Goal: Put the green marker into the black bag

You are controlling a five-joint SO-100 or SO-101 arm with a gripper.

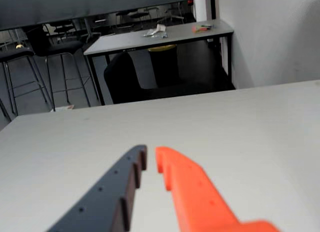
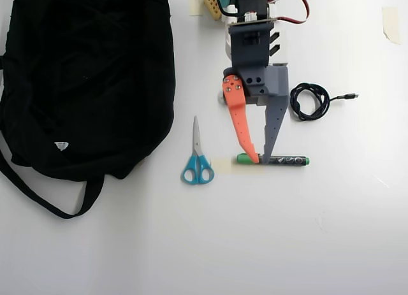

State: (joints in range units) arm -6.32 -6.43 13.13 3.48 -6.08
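One table: white top (image 2: 331, 244) carries everything in the overhead view; in the wrist view it runs pale and bare ahead of the fingers, with a second desk and stools in the room beyond.
Black bag: black bag (image 2: 89, 78) fills the upper left of the overhead view, lying flat, a small white tag on its lower part and the strap looping out past its bottom edge.
Arm: body enters from the top edge, pointing down the overhead view.
Gripper: gripper (image 2: 261, 158) has an orange finger (image 2: 240, 120) on the left and a grey finger (image 2: 275, 120) on the right; slightly parted, tips over the pen's left part, nothing visibly held. The wrist view (image 1: 151, 159) shows a narrow gap and no pen between the tips.
Scissors: blue-handled scissors (image 2: 197, 161) lie between bag and gripper, blades pointing up.
Cable: coiled black cable (image 2: 310, 101) sits just right of the grey finger.
Green marker: green marker (image 2: 287, 160) lies flat and horizontal on the table, well apart from the bag.
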